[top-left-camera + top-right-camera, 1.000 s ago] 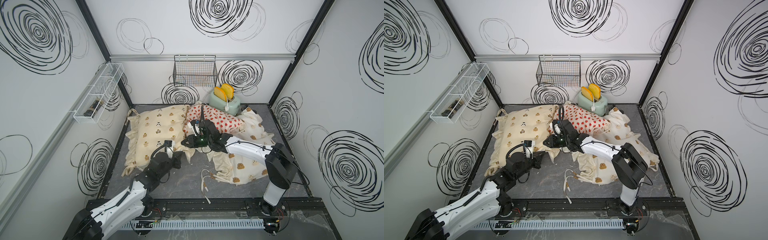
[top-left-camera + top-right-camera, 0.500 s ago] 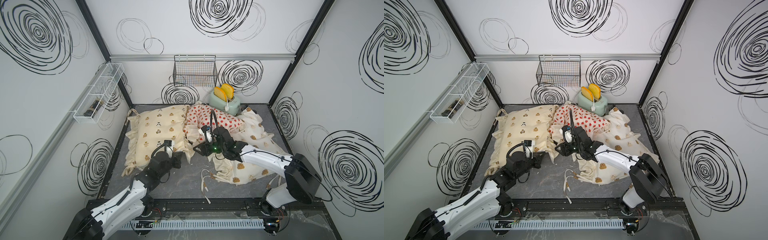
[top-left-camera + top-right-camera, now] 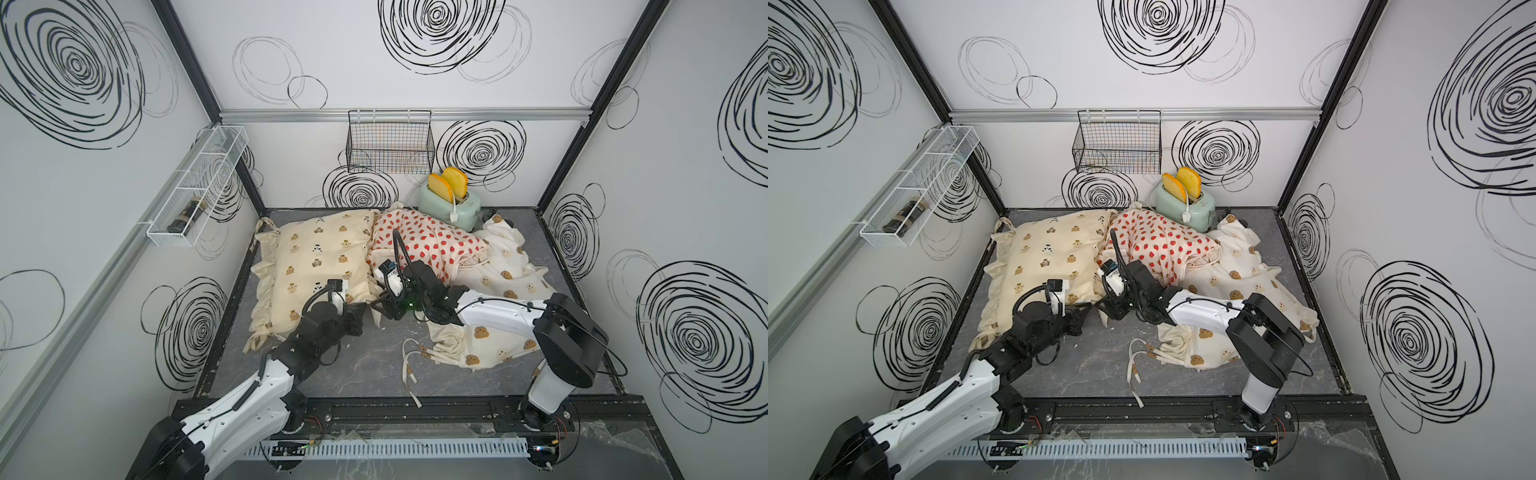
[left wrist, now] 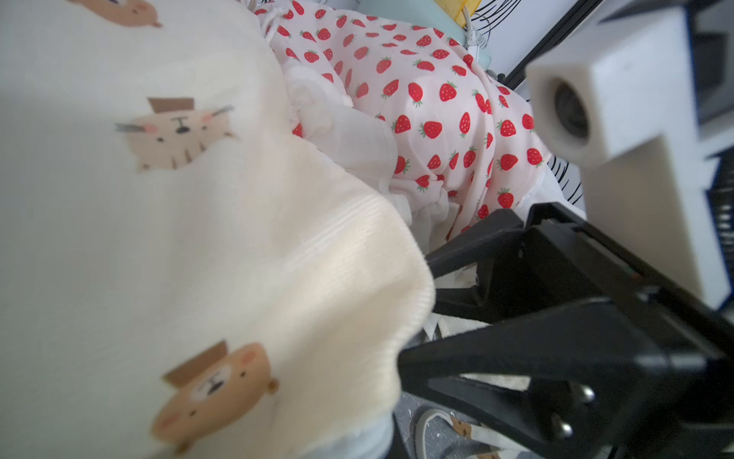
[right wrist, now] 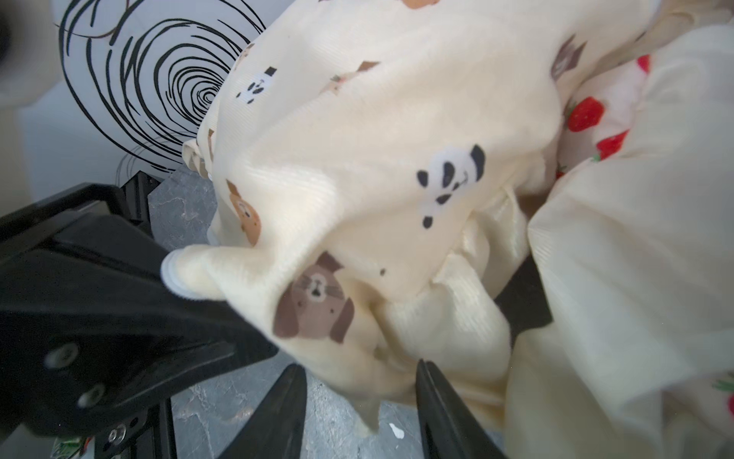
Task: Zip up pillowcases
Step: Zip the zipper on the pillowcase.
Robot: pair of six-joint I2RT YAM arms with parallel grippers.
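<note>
The left gripper is clamping, jaws shut, on the near corner of the cream case, where a white strip, likely the zip's end, is showing. The right gripper is standing with its jaws partly apart around a hanging frill of the same case, and the wrist view is not showing it gripping anything. In both top views the two grippers are meeting nose to nose at that corner, just above the table.

The cream case is lying plump along the left side, touching the strawberry case beside it; that one is bunching toward the back, with a white lining peeking out at its edge, so its zip is probably gaping; the bear-head case is sprawling flat and crumpled on the right, under the right arm, its ties trailing toward the front.

No zip is showing as closed; the cream case's slider is hidden, so I cannot tell how far it is drawn; judging by this, the job is sitting early, with one case being worked and two waiting.
</note>
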